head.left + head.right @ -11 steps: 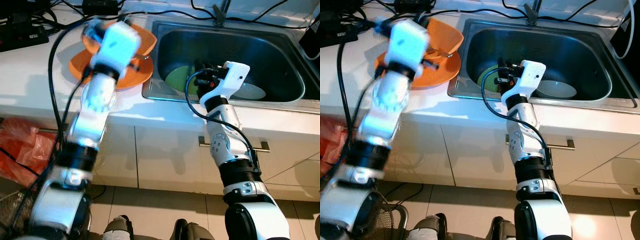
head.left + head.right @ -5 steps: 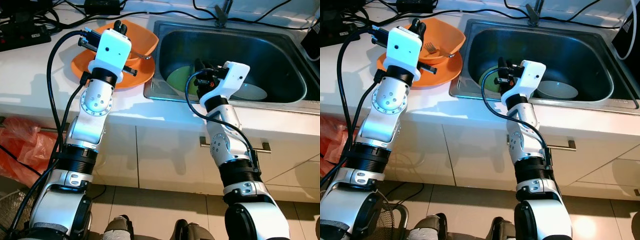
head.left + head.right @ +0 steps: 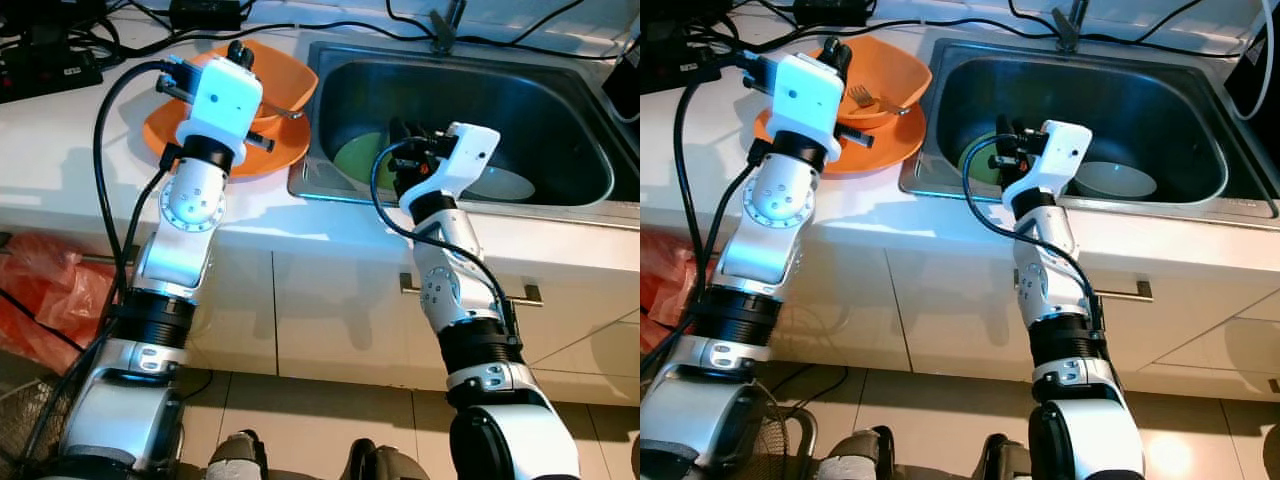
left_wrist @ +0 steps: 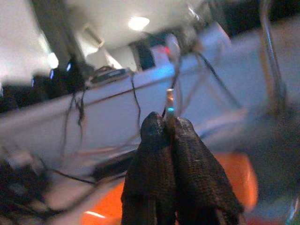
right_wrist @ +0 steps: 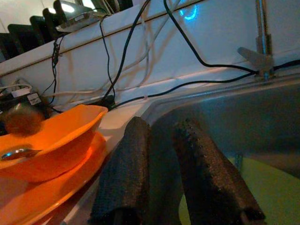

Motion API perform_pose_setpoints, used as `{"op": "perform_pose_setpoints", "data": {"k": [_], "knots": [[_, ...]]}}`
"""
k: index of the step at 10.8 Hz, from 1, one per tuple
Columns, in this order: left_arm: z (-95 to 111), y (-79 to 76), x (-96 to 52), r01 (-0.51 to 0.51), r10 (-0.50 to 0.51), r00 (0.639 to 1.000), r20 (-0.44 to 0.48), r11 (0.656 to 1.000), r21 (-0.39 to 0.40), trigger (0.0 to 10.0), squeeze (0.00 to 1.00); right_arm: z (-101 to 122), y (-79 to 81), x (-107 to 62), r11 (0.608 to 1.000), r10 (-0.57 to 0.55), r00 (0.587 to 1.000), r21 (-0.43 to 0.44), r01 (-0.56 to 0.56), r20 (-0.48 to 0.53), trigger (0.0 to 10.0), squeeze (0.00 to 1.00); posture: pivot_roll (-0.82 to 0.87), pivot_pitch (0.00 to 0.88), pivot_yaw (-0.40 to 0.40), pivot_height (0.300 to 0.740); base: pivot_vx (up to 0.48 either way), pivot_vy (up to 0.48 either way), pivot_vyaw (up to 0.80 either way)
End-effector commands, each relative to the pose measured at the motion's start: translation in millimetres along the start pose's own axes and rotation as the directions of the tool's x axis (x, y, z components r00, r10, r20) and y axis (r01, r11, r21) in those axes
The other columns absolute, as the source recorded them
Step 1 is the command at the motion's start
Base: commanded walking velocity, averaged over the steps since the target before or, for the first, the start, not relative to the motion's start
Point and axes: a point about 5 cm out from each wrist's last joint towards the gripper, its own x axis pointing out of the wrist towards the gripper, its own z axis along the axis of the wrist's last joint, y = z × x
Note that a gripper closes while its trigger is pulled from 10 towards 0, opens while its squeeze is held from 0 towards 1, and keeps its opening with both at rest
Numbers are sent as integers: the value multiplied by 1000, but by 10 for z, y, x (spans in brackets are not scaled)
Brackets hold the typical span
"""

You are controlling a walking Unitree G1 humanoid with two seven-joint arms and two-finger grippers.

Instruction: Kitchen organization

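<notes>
Left gripper (image 4: 164, 140), fingers pressed together, over orange bowl (image 3: 285, 80) on counter; right gripper (image 5: 161, 140), fingers apart, inside sink (image 3: 560, 110) above green plate (image 3: 360, 160).

Both arms are built of glossy silver-white shells joined by black ribbed rings at the elbows and forearms. A round joint cap on the left arm carries small dark screws set in a ring. Each wrist ends in a boxy white housing with rounded corners. A thick black cable loops from each forearm up to its housing. The left pincer (image 4: 164, 154) has two long black fingers with a fine woven, dotted texture. The right pincer (image 5: 161, 173) has the same black fingers, with rows of small raised bumps along the edges.
</notes>
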Motion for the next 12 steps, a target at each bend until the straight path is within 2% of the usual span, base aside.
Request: {"op": "perform_pose_setpoints", "data": {"k": [1, 2, 4, 5, 7, 8, 11, 12], "knots": [[259, 21, 83, 5, 7, 995, 104, 993, -114, 10000, 0, 24, -22, 10, 1000, -7, 1000, 6, 7, 12, 10000, 0, 101, 113, -49, 740, 0, 0, 0], [261, 38, 81, -2, 18, 994, 107, 989, -148, 10000, 0, 27, -25, 10, 1000, -8, 1000, 7, 7, 14, 10000, 0, 101, 113, -49, 740, 0, 0, 0], [246, 104, 62, -24, 39, 994, 104, 990, -139, 10000, 0, 29, -33, 1, 1000, -10, 1000, 6, 10, 15, 10000, 0, 99, 115, -50, 740, 0, 0, 0], [291, 124, 66, -23, 46, 992, 114, 982, -189, 10000, 0, 30, -35, 0, 1000, -10, 1000, 6, 10, 16, 10000, 0, 99, 116, -49, 740, 0, 0, 0], [285, 92, 88, -13, 55, 995, 83, 902, -432, 10000, 0, 34, -34, 4, 1000, -8, 1000, 6, 8, 17, 10000, 0, 97, 116, -50, 740, 0, 0, 0], [299, 52, 98, 8, 39, 996, 84, 865, -501, 10000, 0, 36, -37, 4, 1000, -10, 1000, 5, 9, 17, 10000, 0, 96, 116, -51, 740, 0, 0, 0], [378, -19, 109, 80, -13, 993, 117, 803, -591, 10000, 0, 38, -39, 4, 1000, -10, 1000, 6, 10, 20, 10000, 0, 97, 115, -50, 740, 0, 0, 0], [406, -60, 113, 113, -38, 991, 130, 766, -633, 10000, 0, 39, -36, 5, 1000, -9, 1000, 8, 9, 21, 10000, 0, 97, 114, -50, 740, 0, 0, 0]]}}
